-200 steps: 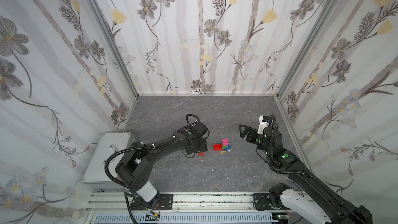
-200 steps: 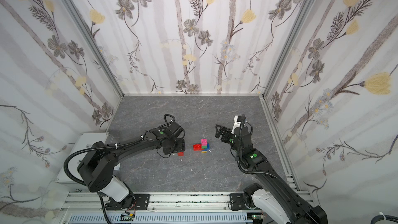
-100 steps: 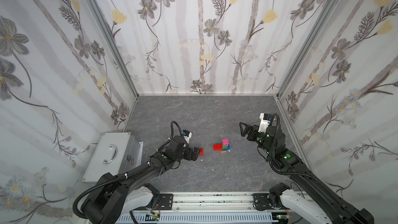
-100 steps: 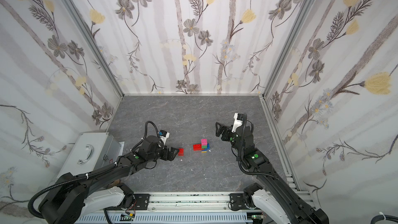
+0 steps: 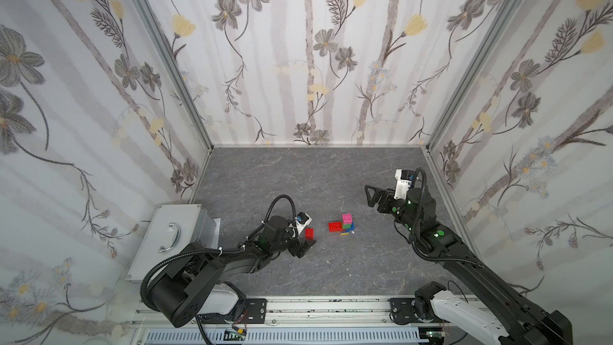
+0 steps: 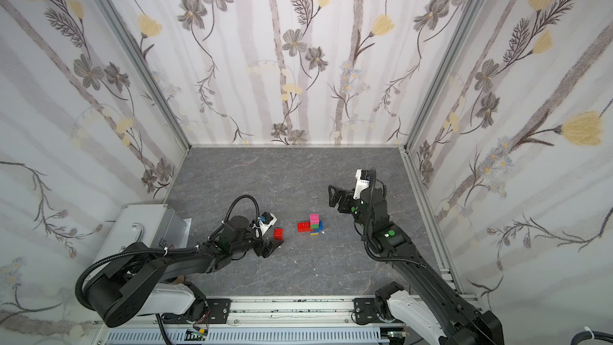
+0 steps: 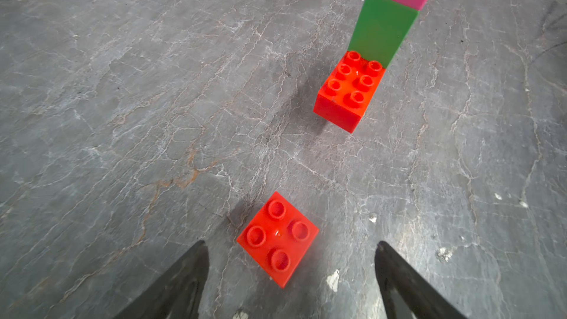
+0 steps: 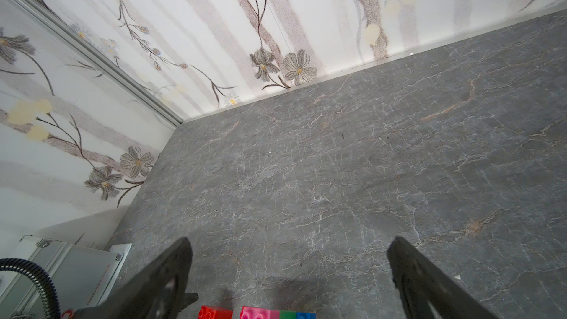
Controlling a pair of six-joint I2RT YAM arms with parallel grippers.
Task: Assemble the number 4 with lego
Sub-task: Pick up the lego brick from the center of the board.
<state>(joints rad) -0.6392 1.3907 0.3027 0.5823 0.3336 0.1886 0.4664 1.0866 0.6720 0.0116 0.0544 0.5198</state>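
Observation:
The number 4 stands mid-floor in both top views as a pink-green-blue-yellow column [image 5: 347, 225] [image 6: 314, 224] with a long red brick [image 5: 335, 226] [image 7: 348, 93] on its left side. A small red lego brick [image 5: 310, 233] [image 6: 278, 233] [image 7: 277, 239] lies loose on the floor, left of the figure. My left gripper [image 5: 308, 238] [image 7: 291, 248] is low and open, its fingers on either side of this brick without touching it. My right gripper [image 5: 369, 196] [image 8: 291, 240] hovers open and empty, behind and to the right of the figure [image 8: 259, 313].
A grey metal box with a handle [image 5: 169, 237] [image 6: 139, 227] stands at the left edge, beside the left arm. Flowered walls close off three sides. An aluminium rail [image 5: 331, 306] runs along the front. Small white specks [image 7: 333, 279] dot the floor near the loose brick.
The left arm has come down from above the small red brick to a low reach from the left, with its jaws now flanking it. The brick and the right arm have hardly moved.

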